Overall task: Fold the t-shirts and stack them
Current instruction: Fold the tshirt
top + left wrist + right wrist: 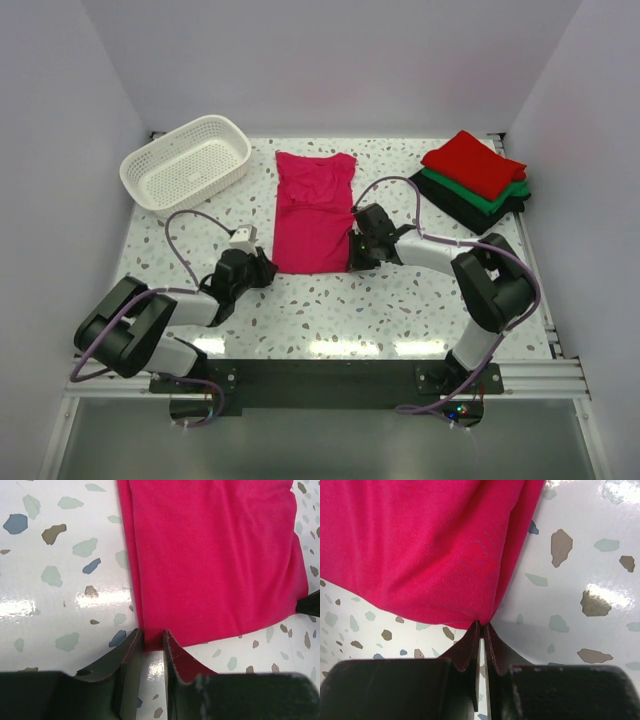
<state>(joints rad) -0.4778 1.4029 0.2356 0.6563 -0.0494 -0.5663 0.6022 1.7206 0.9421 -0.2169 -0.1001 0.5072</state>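
Note:
The magenta-pink t-shirt lies flat on the table, sleeves folded in, collar at the far end. My left gripper is at its near left corner. In the left wrist view the jaws stand slightly apart and straddle that corner of the shirt, which lies flat. My right gripper is at the near right corner. In the right wrist view it is shut on a puckered pinch of the shirt. Folded red, green and black t-shirts are stacked at the far right.
A white lattice basket stands at the far left of the speckled table. White walls close in the table on the left, back and right.

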